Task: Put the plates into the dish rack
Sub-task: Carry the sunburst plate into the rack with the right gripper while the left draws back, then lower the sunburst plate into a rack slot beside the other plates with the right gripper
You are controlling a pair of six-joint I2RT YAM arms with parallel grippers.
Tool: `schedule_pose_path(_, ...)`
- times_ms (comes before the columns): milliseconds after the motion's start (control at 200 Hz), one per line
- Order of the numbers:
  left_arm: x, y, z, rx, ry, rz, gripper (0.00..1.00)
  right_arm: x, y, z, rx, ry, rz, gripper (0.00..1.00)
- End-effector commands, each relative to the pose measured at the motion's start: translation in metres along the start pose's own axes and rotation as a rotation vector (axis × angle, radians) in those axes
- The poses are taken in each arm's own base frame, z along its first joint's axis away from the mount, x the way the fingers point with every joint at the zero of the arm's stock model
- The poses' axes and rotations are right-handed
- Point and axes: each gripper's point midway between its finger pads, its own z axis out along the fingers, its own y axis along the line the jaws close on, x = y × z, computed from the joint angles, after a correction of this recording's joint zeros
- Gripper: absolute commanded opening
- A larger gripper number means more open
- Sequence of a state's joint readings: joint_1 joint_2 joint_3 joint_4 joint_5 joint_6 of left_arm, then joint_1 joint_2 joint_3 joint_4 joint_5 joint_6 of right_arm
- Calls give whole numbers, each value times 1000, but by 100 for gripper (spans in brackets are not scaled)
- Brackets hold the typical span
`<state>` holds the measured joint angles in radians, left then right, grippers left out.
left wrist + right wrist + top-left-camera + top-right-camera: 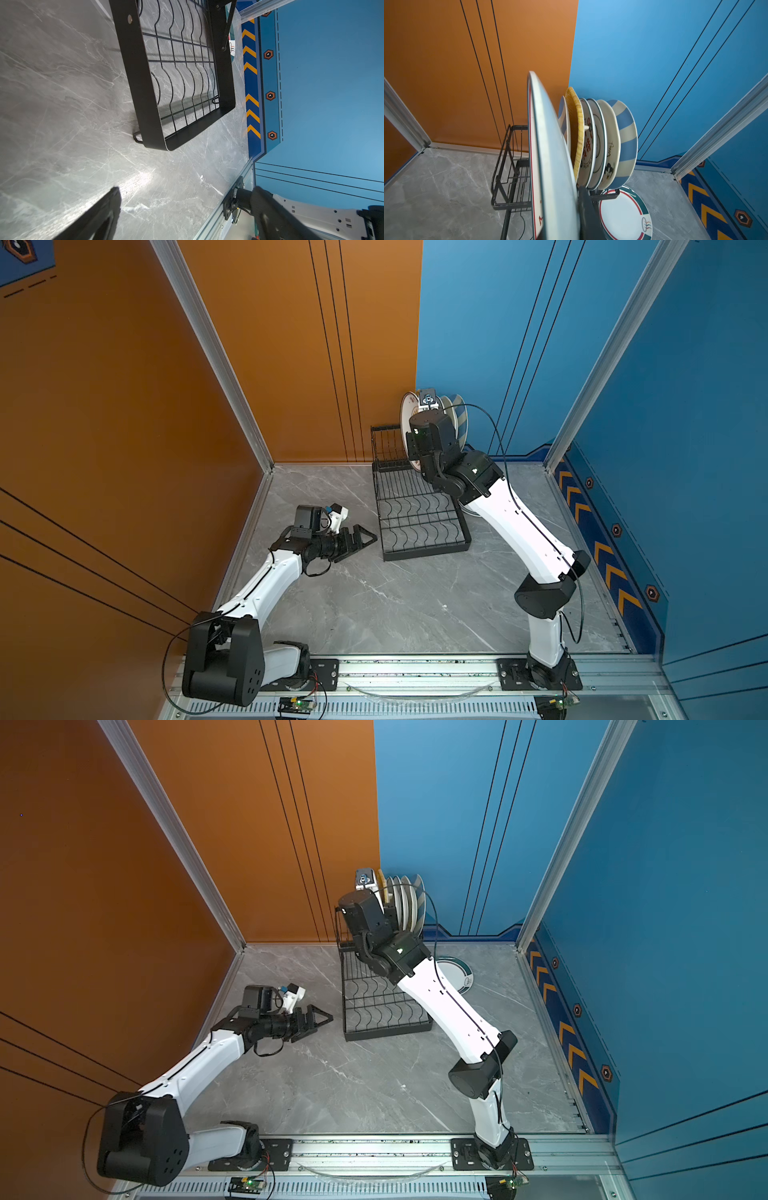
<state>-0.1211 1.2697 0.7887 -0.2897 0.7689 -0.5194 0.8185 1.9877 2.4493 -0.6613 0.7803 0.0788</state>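
Alignment decides this step: right end effector, clamped on a large red-and-teal-rimmed white round plate at upper centre in a top view, should lower it upright beside six standing plates in the black wire dish rack. Left end effector hangs spread apart, centre left. Receiving slot is hidden behind the arm.

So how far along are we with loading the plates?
Done: six plates stand in the rack. In hand: the right jaws hold a seventh plate upright beside them. Left: the last plate lies flat on the table by the rack.
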Motion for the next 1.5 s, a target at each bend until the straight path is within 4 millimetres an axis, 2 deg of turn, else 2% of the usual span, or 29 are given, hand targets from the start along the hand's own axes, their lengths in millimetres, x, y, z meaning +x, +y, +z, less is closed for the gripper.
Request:
schedule_pose_path(0, 4, 6, -3, -17, -3, 2, 98, -41, -12, 1, 93, -147, 40, 0)
schedule_pose_path(220, 4, 7, -3, -19, -4, 0, 98, -44, -12, 23, 127, -194, 48, 0)
schedule_pose_path(235, 4, 7, -3, -21, -4, -1, 98, -34, -4, 33, 129, -179, 29, 0)
schedule_pose_path(395, 6, 10, -3, -27, -3, -10, 98, -25, 3, 53, 141, -191, 26, 0)
schedule_pose_path(791, 9, 14, -4, -39, -9, -29, 98, -1, 14, 87, 163, -186, 22, 0)
schedule_pose_path(1496, 18, 23, -8, -61, -24, -52, 98, 37, 18, 122, 192, -132, 12, 0)
